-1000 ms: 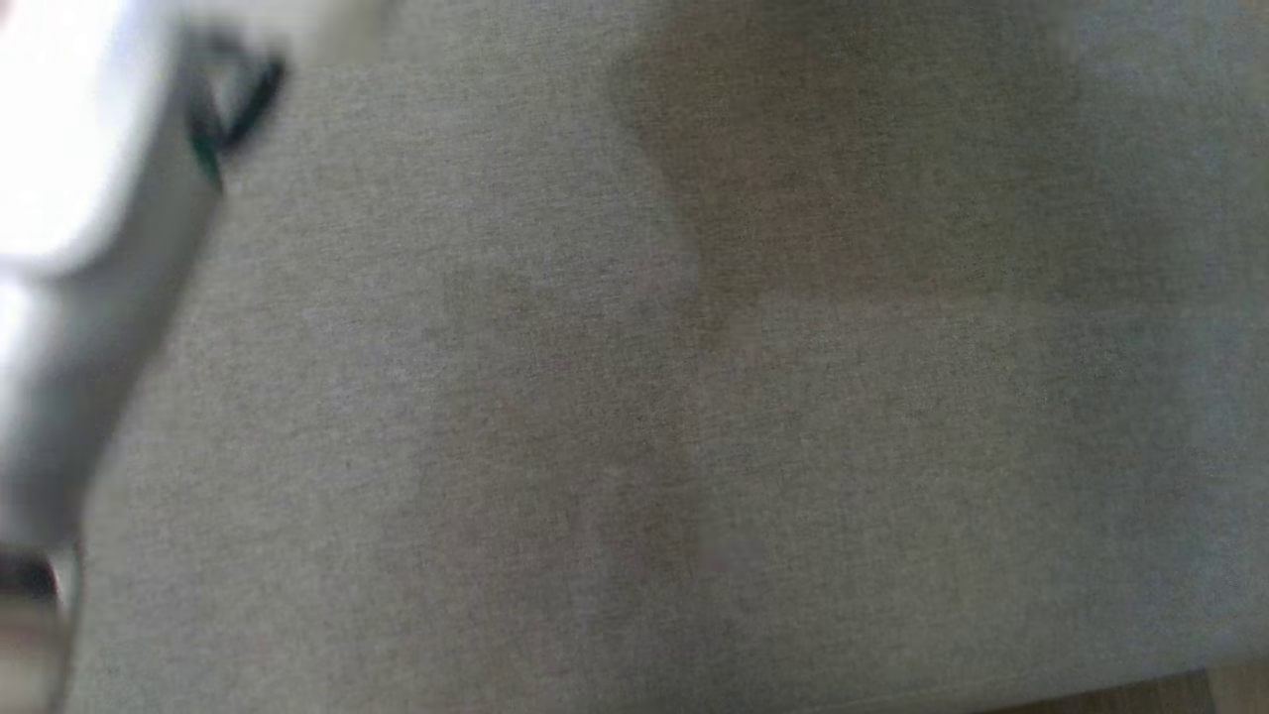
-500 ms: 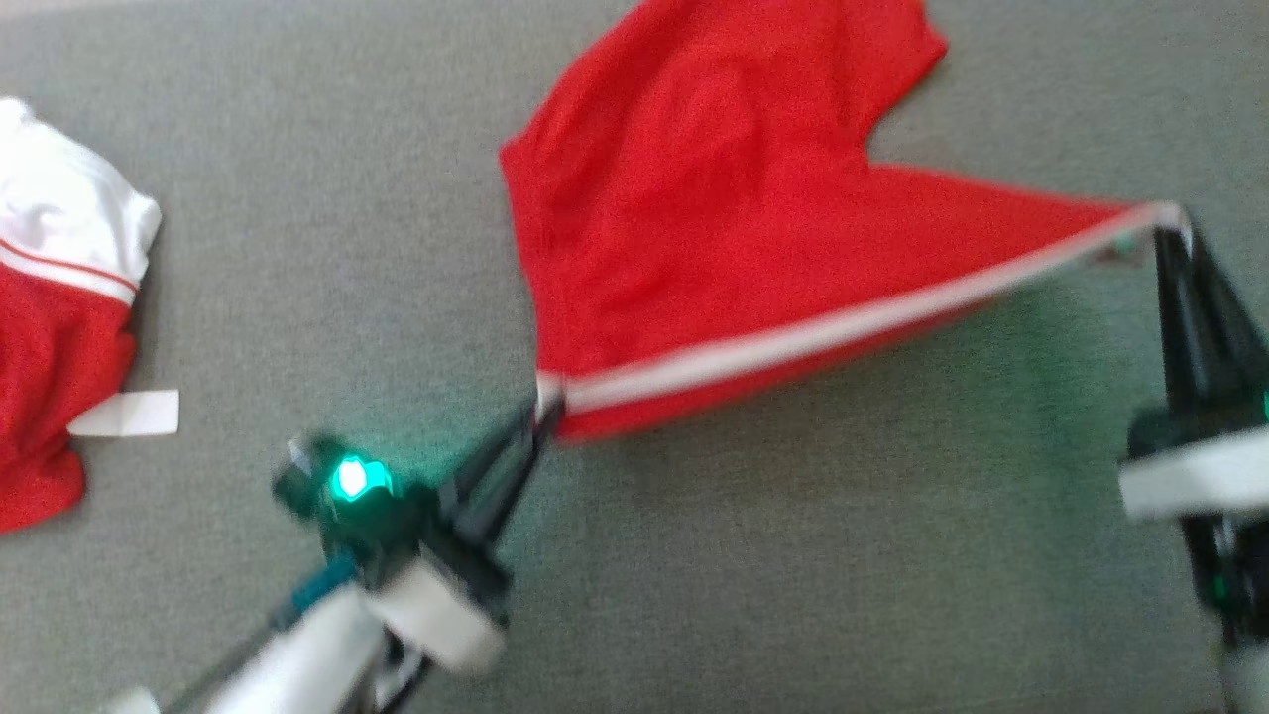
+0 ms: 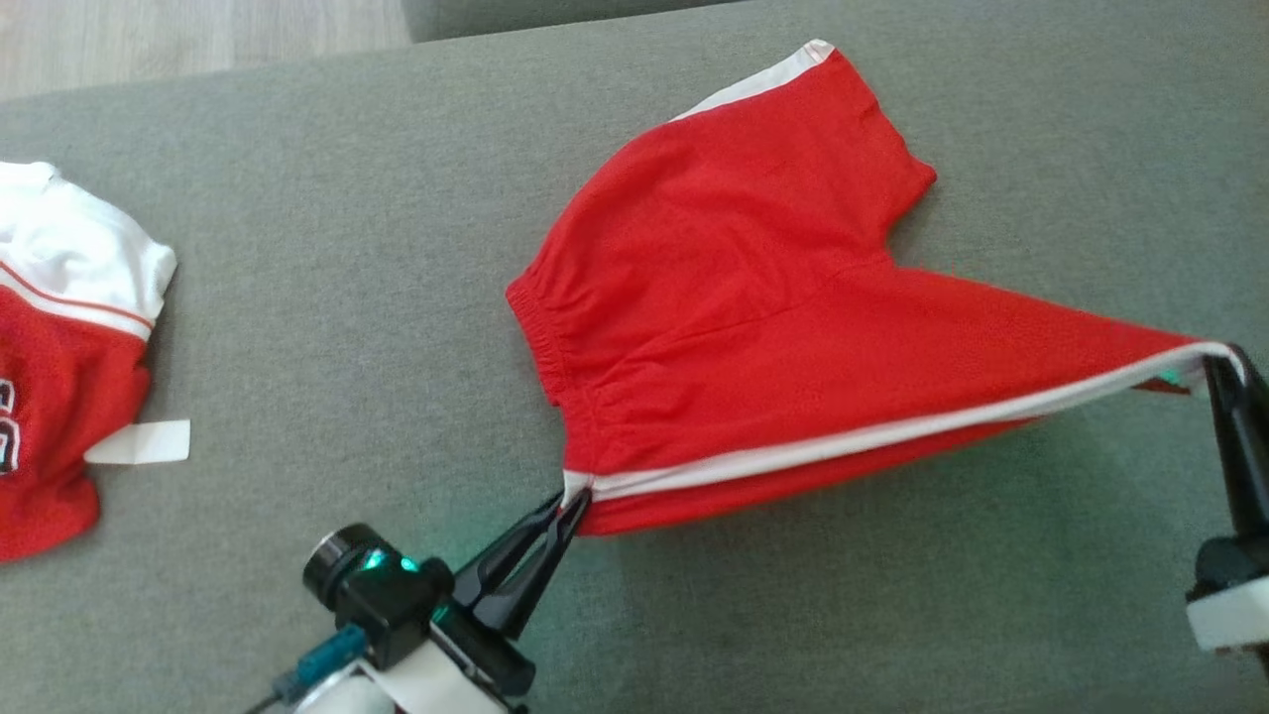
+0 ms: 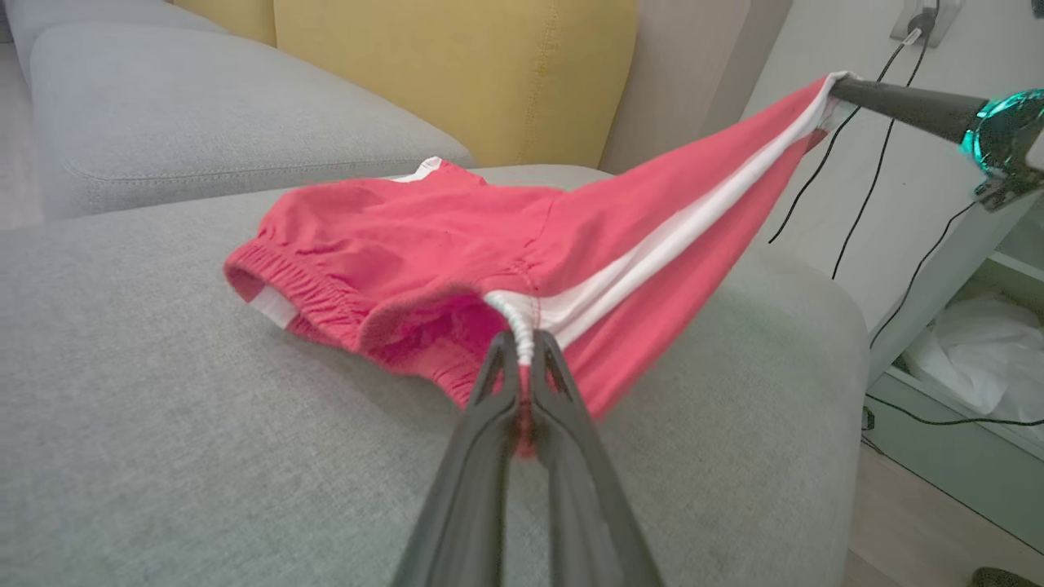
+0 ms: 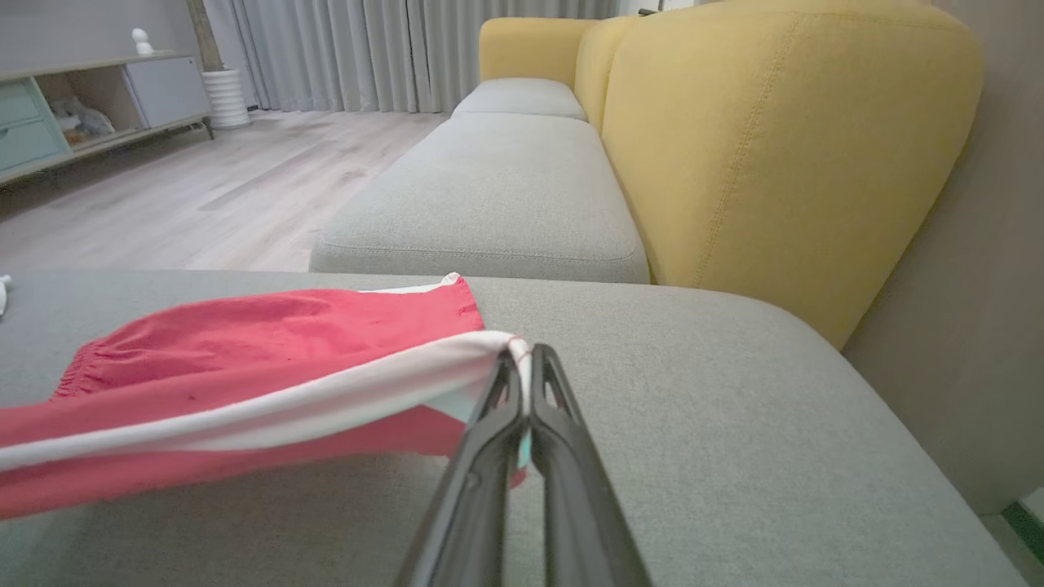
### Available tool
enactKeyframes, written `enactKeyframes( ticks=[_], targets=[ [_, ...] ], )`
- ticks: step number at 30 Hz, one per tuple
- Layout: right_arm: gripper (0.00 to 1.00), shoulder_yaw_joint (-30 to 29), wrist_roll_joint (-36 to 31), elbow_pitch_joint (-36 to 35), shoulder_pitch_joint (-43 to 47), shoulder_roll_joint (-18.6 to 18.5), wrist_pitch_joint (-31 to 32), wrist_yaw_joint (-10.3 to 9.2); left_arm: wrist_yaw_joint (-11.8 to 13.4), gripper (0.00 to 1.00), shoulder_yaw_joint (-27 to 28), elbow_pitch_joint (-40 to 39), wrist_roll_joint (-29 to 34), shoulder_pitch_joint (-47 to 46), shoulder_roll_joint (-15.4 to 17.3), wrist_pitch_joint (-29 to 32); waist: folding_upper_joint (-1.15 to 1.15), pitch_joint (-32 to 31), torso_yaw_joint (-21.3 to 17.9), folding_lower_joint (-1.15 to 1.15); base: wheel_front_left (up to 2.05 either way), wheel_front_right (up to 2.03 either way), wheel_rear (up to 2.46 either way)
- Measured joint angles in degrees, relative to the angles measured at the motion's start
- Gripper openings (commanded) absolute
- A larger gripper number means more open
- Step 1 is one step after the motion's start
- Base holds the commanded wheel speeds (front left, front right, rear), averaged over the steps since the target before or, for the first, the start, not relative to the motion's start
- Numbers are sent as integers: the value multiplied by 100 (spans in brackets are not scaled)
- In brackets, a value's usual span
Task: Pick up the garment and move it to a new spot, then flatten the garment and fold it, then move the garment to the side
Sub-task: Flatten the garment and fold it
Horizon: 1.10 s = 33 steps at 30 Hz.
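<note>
The surface in front of you is a wide grey sofa seat, with yellow back cushions behind it, a pale wooden floor beyond and grey curtains at the far wall. The garment, a pair of red shorts with a white side stripe, sits near the middle of the seat. Its far leg and most of the elastic waistband lie on the fabric. The near side is raised off it and stretched between your two arms.

Your left arm enters from the lower left of the head view, angled up and to the right, low over the seat. The left pincer is pressed together on the waistband end of the stripe, pinching the shorts. In the left wrist view you can see the white seam bunched between the two dark fingers.

Your right arm reaches up from the lower right edge, its fingers pointing almost straight up the head view. The right pincer is pressed together on the leg-hem end of the same stripe, gripping that corner clear of the seat, so the stripe runs taut from one pincer to the other.

Well apart to your left, a red and white jersey lies on the seat, with a white tag sticking out beside it.
</note>
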Motion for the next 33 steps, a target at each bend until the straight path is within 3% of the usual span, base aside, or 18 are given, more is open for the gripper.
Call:
enactKeyframes(
  ticks=[5, 10, 21, 30, 31, 33],
  targets=[
    [0, 196, -132, 224, -583, -266, 162, 0, 10, 0, 127, -133, -98, -226, -59, 171, 0, 146, 91, 1, 0, 0, 0],
    [0, 514, -205, 728, -1610, -655, 360, 0, 90, 0, 324, -34, -112, -1026, -298, 348, 0, 423, 285, 2, 0, 0, 0],
    [0, 1717, 5, 2407, -3989, -1467, 765, 0, 107, 0, 424, 883, -227, -2457, -847, 643, 0, 1038, 815, 2, 0, 0, 0],
    [0, 2649, 7, 3764, -5516, -1663, 795, 0, -2, 0, 338, 1788, -534, -3344, -1270, 784, 0, 1488, 1140, 2, 0, 0, 0],
    [0, 2762, 7, 3909, -5652, -1663, 776, 0, -2, 2, 309, 1886, -570, -3411, -1304, 772, 0, 1534, 1163, 2, 0, 0, 0],
    [0, 2972, 7, 4175, -5894, -1651, 691, 0, -2, 20, 241, 2086, -624, -3531, -1361, 732, 0, 1617, 1193, 2, 0, 0, 0]
  ],
)
